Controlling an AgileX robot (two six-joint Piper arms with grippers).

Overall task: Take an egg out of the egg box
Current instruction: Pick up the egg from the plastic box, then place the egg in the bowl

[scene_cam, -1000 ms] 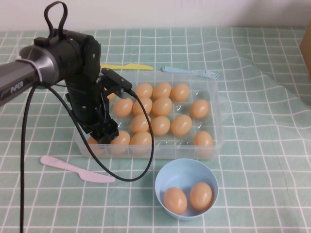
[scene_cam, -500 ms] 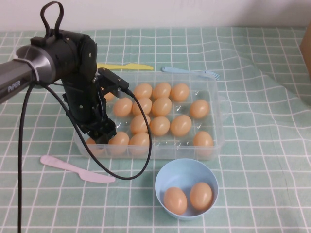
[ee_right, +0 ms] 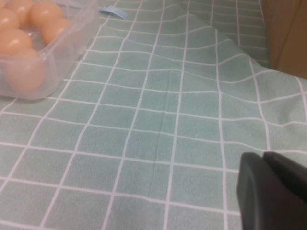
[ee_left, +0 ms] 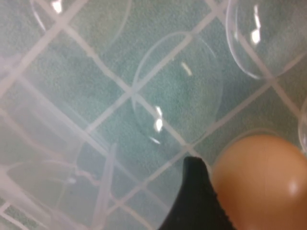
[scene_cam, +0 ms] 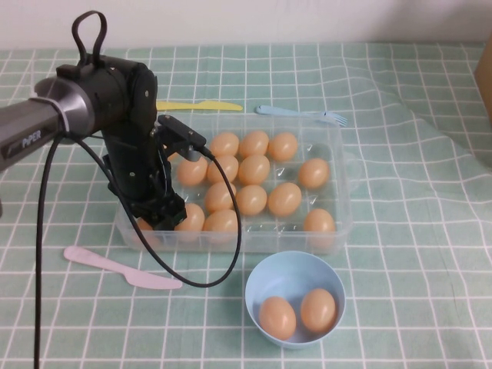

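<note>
Below, clear dimpled egg box (scene_cam: 338, 165) on checked cloth; left gripper (scene_cam: 157, 215) inside its near-left corner, fingers spread beside smooth tan egg (ee_left: 261, 184); right gripper (ee_right: 273, 196) low over cloth, fingers pressed together.

Tan-orange eggs (scene_cam: 252, 199), clear egg box (scene_cam: 342, 192), light-blue bowl (scene_cam: 294, 270), green-checked cloth (scene_cam: 415, 254)

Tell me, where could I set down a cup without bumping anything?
Bare cloth lies right of the egg box and blue bowl, where the right claw waits. It is crowded at the box's left end, where the open left claw sits among eggs, near the pink knife.
</note>
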